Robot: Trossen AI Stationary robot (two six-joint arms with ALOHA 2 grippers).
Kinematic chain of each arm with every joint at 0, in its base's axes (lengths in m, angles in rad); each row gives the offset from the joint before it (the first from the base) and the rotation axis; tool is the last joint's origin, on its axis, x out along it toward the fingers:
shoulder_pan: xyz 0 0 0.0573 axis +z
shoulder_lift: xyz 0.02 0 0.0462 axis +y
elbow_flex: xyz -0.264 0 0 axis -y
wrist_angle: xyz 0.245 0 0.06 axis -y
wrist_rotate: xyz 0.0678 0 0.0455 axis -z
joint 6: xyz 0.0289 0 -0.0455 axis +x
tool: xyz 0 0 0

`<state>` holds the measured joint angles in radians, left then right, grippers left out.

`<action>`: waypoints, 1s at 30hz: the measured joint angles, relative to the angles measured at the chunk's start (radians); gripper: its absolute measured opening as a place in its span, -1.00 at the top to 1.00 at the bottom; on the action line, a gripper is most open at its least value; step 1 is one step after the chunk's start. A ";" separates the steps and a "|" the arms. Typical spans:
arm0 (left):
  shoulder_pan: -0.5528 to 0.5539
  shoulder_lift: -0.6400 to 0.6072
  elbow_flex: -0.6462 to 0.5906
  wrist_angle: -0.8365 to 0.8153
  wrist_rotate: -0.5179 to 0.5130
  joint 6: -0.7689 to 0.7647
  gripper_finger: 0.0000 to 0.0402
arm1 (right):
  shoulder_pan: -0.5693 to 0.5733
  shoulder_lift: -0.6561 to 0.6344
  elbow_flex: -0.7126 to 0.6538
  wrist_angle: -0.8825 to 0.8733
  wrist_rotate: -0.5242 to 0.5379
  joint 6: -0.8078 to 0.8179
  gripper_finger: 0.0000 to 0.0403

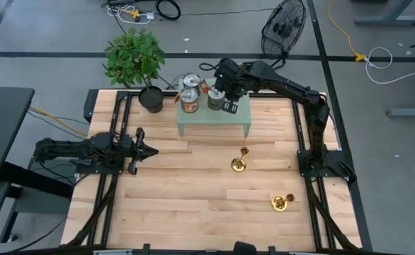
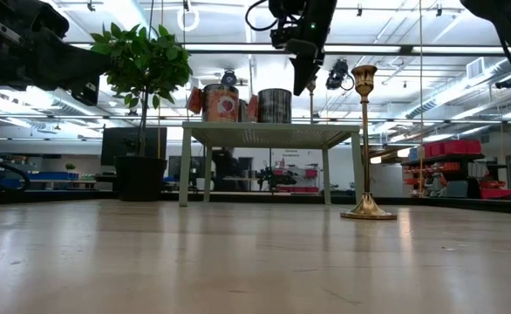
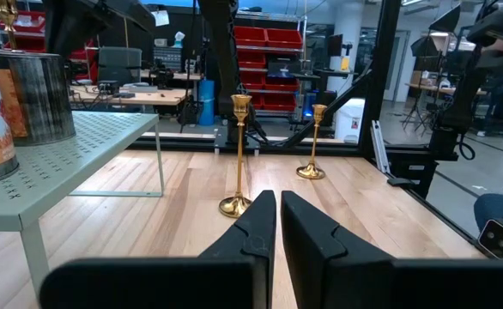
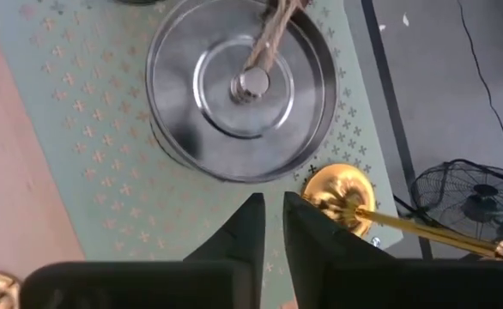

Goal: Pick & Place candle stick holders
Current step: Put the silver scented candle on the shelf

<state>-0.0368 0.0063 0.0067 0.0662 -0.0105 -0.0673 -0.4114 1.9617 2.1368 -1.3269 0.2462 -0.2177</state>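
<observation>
I see one candle stick holder (image 1: 281, 202) at four o'clock on the surface (image 1: 193, 205), another (image 1: 239, 164) near centre. My left pincer (image 1: 149, 149), fingers together, idles at nine o'clock. My right pincer (image 4: 270, 225), nearly together, hangs over the shelf (image 1: 214, 117) at twelve, beside a third holder (image 4: 341, 194).

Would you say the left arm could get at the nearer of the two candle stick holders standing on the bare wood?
Probably yes. The left gripper, shut, points across bare table toward that candle stick holder, and nothing stands between them. The green shelf lies off to one side.
</observation>
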 joint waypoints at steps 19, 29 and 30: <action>0.000 0.000 0.000 0.000 0.000 0.000 0.85 | -0.017 -0.002 -0.045 -0.019 -0.002 0.128 0.99; 0.000 0.000 0.000 0.000 0.000 0.000 0.85 | -0.017 0.000 -0.193 0.066 0.007 0.128 1.00; 0.000 0.000 0.000 0.000 0.000 0.000 0.85 | -0.017 0.000 -0.196 0.075 0.007 0.128 1.00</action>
<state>-0.0364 0.0063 0.0067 0.0662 -0.0105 -0.0670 -0.4282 1.9614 1.9406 -1.2523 0.2532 -0.0898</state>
